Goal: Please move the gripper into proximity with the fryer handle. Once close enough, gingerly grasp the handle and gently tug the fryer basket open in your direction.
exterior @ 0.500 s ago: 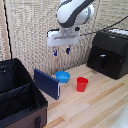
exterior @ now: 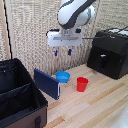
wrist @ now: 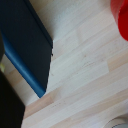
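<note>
Gripper (exterior: pixel 62 52) hangs in the air, blue-tipped fingers (exterior: pixel 56 52) apart, nothing held. Fryer basket (exterior: pixel 103 60) at its 3 o'clock, well apart, fryer handle (exterior: pixel 102 60) on the front panel. Blue bowl (exterior: pixel 63 76) and red cup (exterior: pixel 82 84) at 6 o'clock on the table (exterior: pixel 100 107).

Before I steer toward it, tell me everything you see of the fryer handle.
The fryer handle is a short, narrow black upright bar on the flat front panel of the fryer basket, at the exterior view's right. It looks matte like the fryer. The basket looks closed. Nothing touches the handle; the tool hangs in the air well off to the exterior view's left.
</note>
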